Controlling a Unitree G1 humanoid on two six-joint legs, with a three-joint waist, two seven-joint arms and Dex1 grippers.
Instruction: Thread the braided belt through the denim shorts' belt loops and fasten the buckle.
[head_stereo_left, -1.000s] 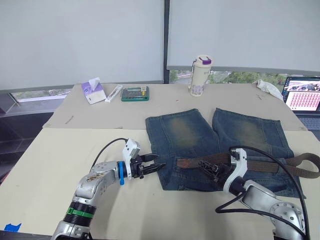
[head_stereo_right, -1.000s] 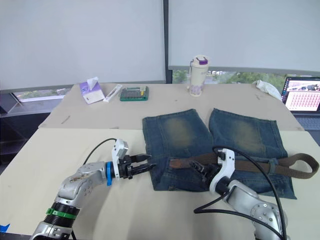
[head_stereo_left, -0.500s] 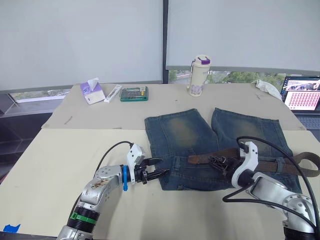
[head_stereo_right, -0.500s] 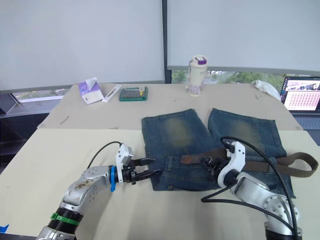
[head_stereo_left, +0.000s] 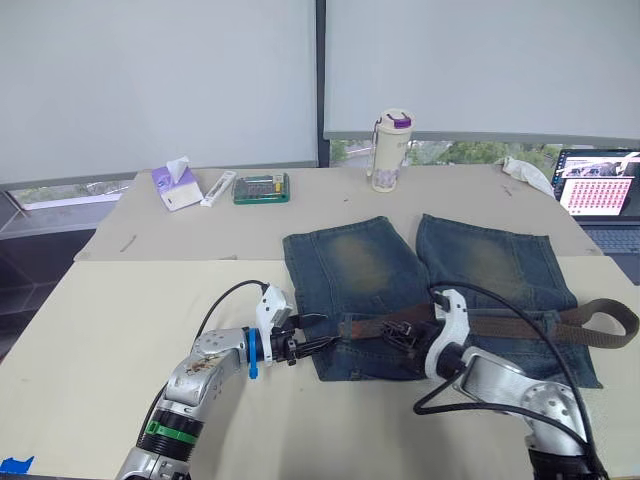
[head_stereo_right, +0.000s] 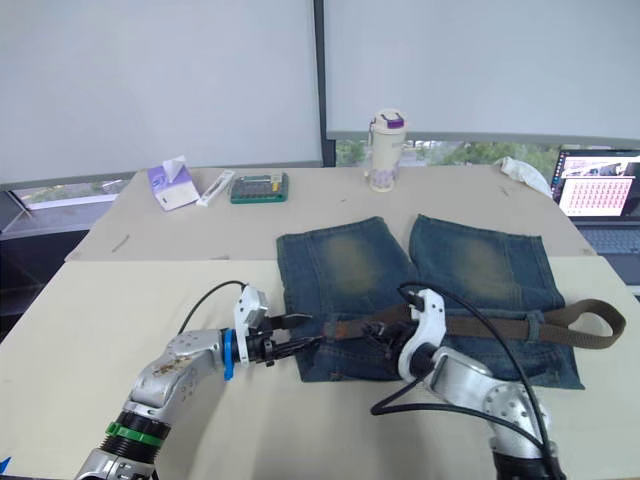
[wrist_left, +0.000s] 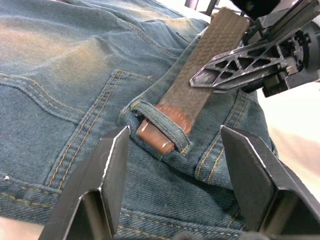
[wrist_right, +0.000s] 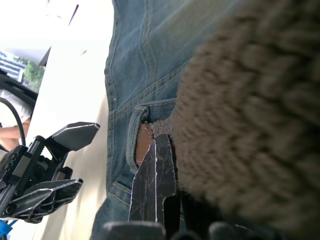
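The denim shorts (head_stereo_left: 400, 265) lie flat on the table, waistband toward me. The braided belt (head_stereo_left: 520, 325) runs along the waistband and curls back at its right end (head_stereo_left: 620, 318). Its brown tip (wrist_left: 152, 140) pokes through a belt loop (wrist_left: 155, 116) near the left of the waistband. My right gripper (head_stereo_left: 390, 335) is shut on the belt just behind that loop. My left gripper (head_stereo_left: 322, 333) is open at the waistband's left corner, its fingers (wrist_left: 112, 170) either side of the tip without touching it. The buckle is out of view.
At the back of the table stand a bottle with a purple lid (head_stereo_left: 390, 150), a tissue box (head_stereo_left: 172, 187) and a green case (head_stereo_left: 260, 187). A laptop (head_stereo_left: 598, 190) and a white cloth (head_stereo_left: 525, 172) sit at the far right. Black cables trail from both wrists.
My right gripper has moved left with the belt, bringing its tip into the left belt loop. My left gripper has stayed at the waistband corner. The camera has shifted slightly.
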